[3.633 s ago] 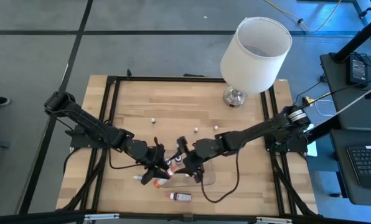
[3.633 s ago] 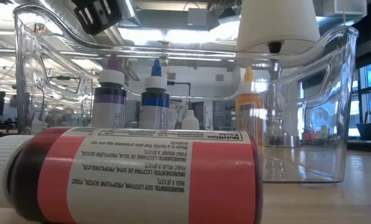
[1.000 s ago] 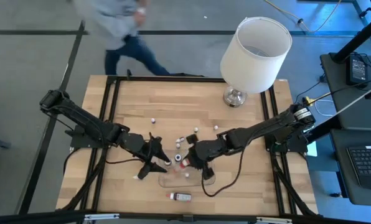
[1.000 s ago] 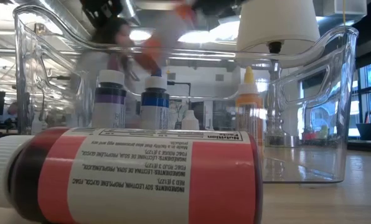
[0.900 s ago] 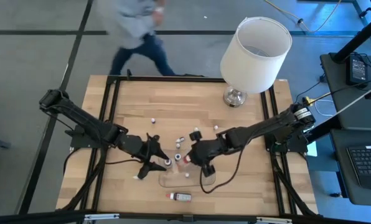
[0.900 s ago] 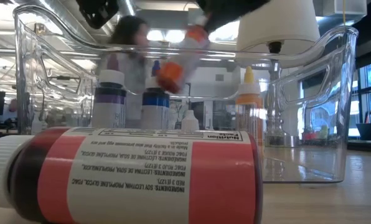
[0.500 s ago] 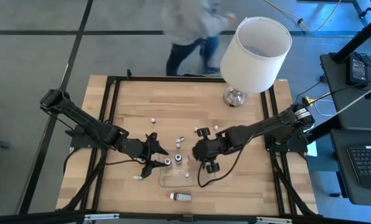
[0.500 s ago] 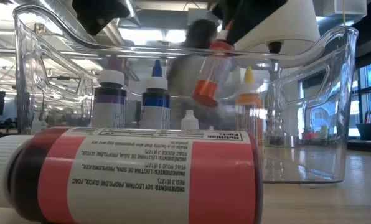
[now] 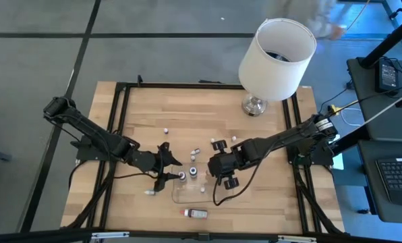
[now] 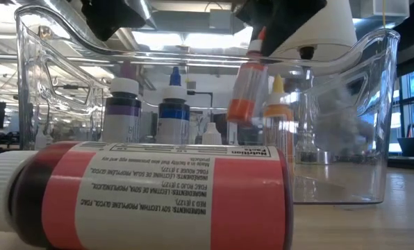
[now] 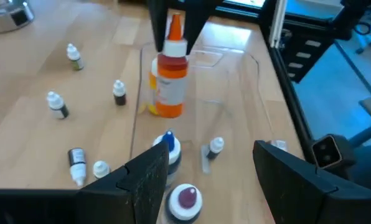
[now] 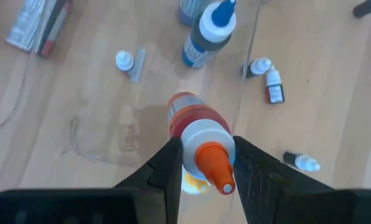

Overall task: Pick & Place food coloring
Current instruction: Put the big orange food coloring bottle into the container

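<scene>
Held upright above the clear tray [image 10: 374, 104], the orange food coloring bottle [image 11: 170, 78] is pinched at its white collar by the right claw [image 12: 201, 155], looking light, rigid and slick, so best gripped there, while the left claw [image 11: 213, 177] waits spread beside the tray.

We see a grey floor [image 9: 174, 61] with dark seams around the wooden table [image 9: 187, 108]. Beyond it, a desk [image 9: 383, 115] holds a keyboard [image 9: 396, 177]; ceiling lights [image 10: 193, 38] glow overhead.
</scene>
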### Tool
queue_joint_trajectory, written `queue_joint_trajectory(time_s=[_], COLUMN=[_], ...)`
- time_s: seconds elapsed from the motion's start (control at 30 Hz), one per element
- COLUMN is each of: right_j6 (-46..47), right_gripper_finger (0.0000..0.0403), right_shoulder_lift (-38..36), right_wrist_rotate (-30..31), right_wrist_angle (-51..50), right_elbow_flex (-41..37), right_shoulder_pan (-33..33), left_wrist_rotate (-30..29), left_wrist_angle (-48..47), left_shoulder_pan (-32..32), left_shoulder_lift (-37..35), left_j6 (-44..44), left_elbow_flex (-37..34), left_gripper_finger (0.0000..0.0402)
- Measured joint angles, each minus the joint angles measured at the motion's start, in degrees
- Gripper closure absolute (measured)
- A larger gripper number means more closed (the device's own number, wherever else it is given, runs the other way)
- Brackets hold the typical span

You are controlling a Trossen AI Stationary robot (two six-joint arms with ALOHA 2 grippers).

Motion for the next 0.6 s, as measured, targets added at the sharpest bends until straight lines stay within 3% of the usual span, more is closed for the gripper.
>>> queue_joint_trajectory(time_s=[0.2,0.6], right_j6=[-2.1,-3.1], right_gripper_finger=[0.0281,0.0281], right_shoulder_lift=[1.3,11.6], right_wrist_rotate=[0.3,1.1], right_wrist_angle=[-2.0,-13.0], right_elbow_flex=[4.1,13.0], right_shoulder_pan=[0.3,0.7], left_wrist_rotate=[-1.2,-1.2], left_wrist_angle=[-1.1,-1.4], left_shoulder_pan=[0.0,0.0], left_shoulder_lift=[0.0,0.0], left_j6=[-0.1,-0.6], left_elbow_flex=[0.0,0.0], left_gripper_finger=[0.0173,0.0175])
